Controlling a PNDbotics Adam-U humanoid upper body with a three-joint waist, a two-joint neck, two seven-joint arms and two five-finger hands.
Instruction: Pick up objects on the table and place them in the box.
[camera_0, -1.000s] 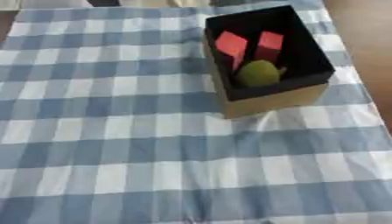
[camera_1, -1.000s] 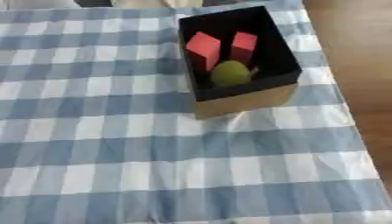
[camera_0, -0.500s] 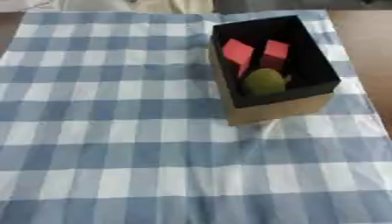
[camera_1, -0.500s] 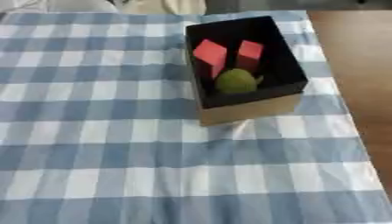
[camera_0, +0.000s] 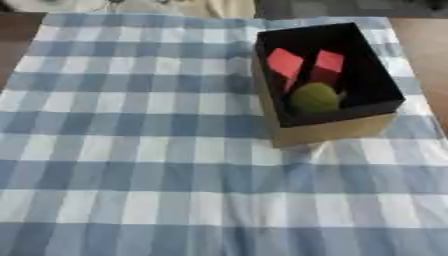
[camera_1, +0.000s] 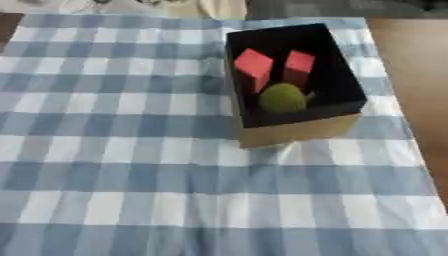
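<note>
Apparently no hand in sight; box (camera_0: 325, 131) with two red blocks (camera_0: 285, 63) and perhaps a green fruit (camera_0: 313, 97).

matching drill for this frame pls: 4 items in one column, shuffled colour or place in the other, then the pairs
Items:
1. box
2. left block
3. round fruit
4. cloth

Descriptions:
A. green, nearest the box's front wall
B. blue and white checks, covers the table
C. red, inside the box, tilted
D. tan outside, black inside

Pairs: 1-D, 2-C, 3-A, 4-B
</note>
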